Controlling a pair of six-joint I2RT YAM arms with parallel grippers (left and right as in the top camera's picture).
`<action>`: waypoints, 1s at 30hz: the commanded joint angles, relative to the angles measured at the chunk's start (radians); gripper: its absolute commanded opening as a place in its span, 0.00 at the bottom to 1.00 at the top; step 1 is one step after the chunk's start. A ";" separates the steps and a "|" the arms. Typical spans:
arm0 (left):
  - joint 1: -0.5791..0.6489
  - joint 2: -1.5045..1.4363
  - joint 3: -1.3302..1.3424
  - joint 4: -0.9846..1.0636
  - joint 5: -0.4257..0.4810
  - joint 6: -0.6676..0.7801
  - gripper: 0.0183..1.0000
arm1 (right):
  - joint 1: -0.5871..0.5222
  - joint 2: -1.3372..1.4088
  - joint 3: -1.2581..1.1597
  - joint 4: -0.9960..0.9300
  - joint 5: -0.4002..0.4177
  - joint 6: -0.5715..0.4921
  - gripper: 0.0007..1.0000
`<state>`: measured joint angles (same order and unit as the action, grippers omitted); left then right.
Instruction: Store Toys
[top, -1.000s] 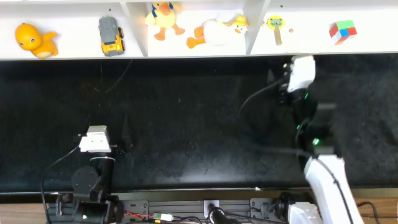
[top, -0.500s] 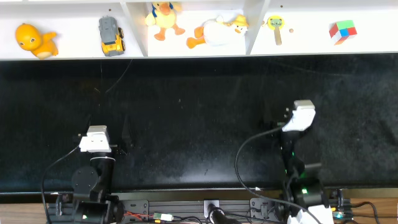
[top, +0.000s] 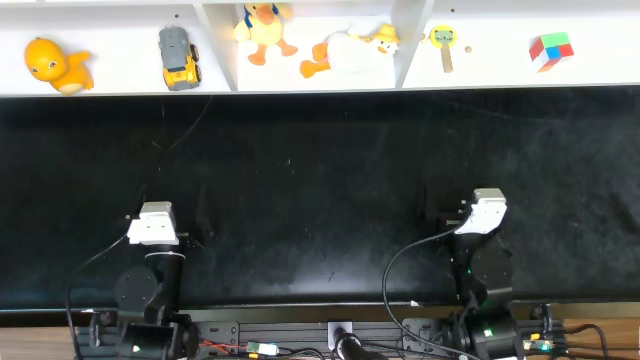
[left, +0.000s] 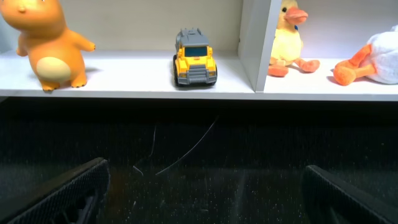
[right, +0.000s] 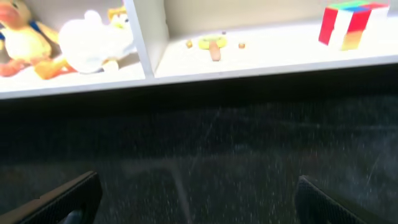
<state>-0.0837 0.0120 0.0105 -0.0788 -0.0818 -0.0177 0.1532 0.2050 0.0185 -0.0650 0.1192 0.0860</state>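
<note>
Retreating down the frame, the right arm is folding back toward its base. A second ago its right hand (top: 486, 212) was up by the shelf (top: 110, 78) at upper right, and now it is sitting low at lower right over the dark tabletop (top: 320, 190). The left hand (top: 155, 222) is staying put at lower left. Both hands are standing wide and carrying nothing. Each wrist view is showing its two fingers spread far apart, with only tabletop between them.

All the toys are sitting on the shelf along the top edge. The orange figure (top: 55, 62) is at far upper left with the toy truck (top: 178, 55) beside it. The yellow duck (top: 262, 28) and the white duck (top: 345, 52) are sharing the middle bay. The stick toy (top: 444, 42) and the colour cube (top: 550, 48) are lying at upper right. Storing is looking finished.

Little is looking likely to go wrong from here. The white duck is lying on its side with its orange feet nearest the shelf's front lip, and the yellow duck is standing upright just beside the divider (top: 222, 45). A knock to the shelf could be tipping either one back onto the tabletop, and any fresh reach up there with a wide hand is risking that nudge.
</note>
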 joint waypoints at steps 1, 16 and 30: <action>0.000 -0.009 -0.002 -0.001 0.002 0.022 1.00 | 0.005 -0.016 -0.014 -0.003 0.001 0.008 0.99; 0.000 -0.009 -0.002 -0.001 0.002 0.022 1.00 | -0.187 -0.202 -0.014 -0.014 -0.054 0.007 0.99; 0.000 -0.009 -0.002 -0.001 0.002 0.022 1.00 | -0.185 -0.202 -0.014 -0.010 -0.048 0.008 1.00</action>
<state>-0.0837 0.0120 0.0105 -0.0788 -0.0818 -0.0177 -0.0284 0.0128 0.0185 -0.0814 0.0780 0.0856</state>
